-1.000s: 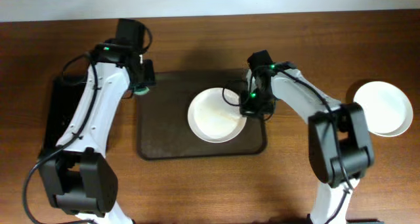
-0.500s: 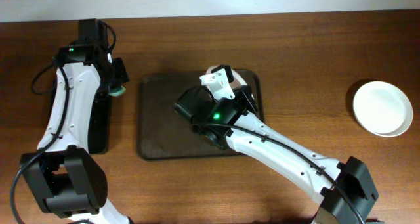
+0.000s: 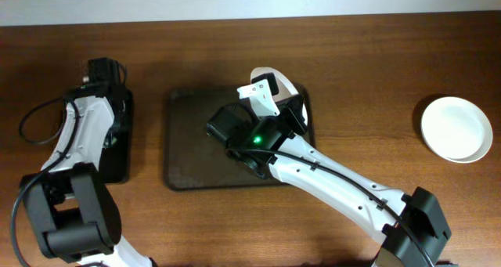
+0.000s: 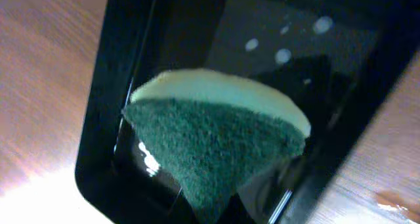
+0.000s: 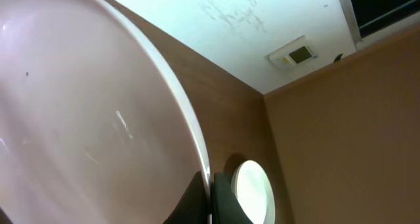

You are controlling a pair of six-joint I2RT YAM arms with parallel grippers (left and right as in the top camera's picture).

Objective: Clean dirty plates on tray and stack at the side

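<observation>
The plate (image 5: 85, 119) I'm working on is lifted clear of the brown tray (image 3: 196, 142) and tipped steeply on edge. In my right wrist view its pale inner face fills the left side. Its rim sweeps down to the bottom middle, where one dark finger (image 5: 222, 201) presses right against it, so the right jaws are clamped on the plate's edge. From overhead, only a thin white arc shows past the right arm's wrist, above the tray's far right corner. The arm itself stretches diagonally across the tray's right half.

The other plate (image 3: 456, 128) lies flat on the desk (image 3: 376, 63), well apart from the tray on the right side. I can also see it small on the right wrist view, just beyond the held rim.

On the far left, the left arm hangs over the black tray (image 3: 117, 161), which sits beside the brown tray without touching it. The left wrist camera shows the sponge (image 4: 216, 152) close up, green scrub face toward me with a yellow layer behind, above the glossy black tray floor. The fingers are lost in the dark there, but the left jaws are closed on the sponge.
</observation>
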